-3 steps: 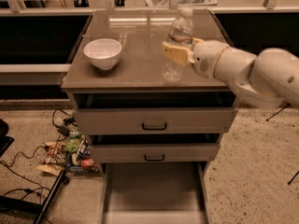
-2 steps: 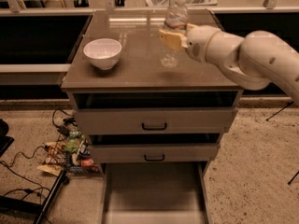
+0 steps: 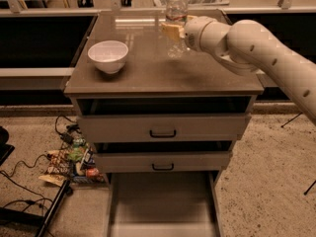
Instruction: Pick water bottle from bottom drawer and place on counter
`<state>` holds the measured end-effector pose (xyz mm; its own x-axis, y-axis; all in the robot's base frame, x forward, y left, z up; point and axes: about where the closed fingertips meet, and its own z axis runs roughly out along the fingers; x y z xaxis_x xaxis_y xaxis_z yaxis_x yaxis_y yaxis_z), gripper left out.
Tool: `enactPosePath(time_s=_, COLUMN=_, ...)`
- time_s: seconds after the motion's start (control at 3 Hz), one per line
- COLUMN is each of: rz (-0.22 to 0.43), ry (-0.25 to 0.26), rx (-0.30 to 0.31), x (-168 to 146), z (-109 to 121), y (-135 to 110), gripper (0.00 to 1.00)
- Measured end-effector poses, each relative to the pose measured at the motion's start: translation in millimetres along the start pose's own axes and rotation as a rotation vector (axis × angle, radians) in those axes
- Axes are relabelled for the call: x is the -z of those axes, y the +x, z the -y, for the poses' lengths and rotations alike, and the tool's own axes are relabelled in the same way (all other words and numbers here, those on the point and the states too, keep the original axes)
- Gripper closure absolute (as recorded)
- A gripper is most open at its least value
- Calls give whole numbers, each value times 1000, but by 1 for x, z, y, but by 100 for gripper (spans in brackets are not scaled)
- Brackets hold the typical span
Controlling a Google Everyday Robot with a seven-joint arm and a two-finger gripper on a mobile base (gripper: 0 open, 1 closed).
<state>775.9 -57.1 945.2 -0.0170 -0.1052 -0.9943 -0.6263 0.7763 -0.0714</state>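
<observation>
My gripper (image 3: 174, 31) is in the upper middle of the frame, above the back of the counter (image 3: 148, 75). It is closed on the one bottle (image 3: 176, 11) I can see, with its tan fingers (image 3: 170, 31) pressed against the bottle's middle.

From there, biggest first. A single white arm (image 3: 256, 48) comes in from the right edge and slants up and left to the gripper. The counter, glossy grey-brown and catching reflections, fills the centre of the frame.

I count three drawers under it. The bottom drawer (image 3: 160, 201) is pulled far out at the bottom centre, and its plain grey floor is showing. The two upper drawers (image 3: 123, 130) have a dark gap above each and one black handle (image 3: 163, 133) apiece.

On the floor at the lower left there is a heap of coloured packets (image 3: 69, 159) and some dark cables (image 3: 19, 177).

One white bowl (image 3: 108, 56) stands on the left part of the counter, well apart from the bottle.

The bottle is upright, and its white cap is near the top edge of the frame. Its base is low over the back right of the counter, but I cannot tell whether it touches the surface.
</observation>
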Motion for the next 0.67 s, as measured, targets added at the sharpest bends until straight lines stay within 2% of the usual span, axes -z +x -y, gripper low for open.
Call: enactPosePath(time_s=0.67, rz=-8, ry=72, rx=11, x=-58, z=30, y=19, gripper=100)
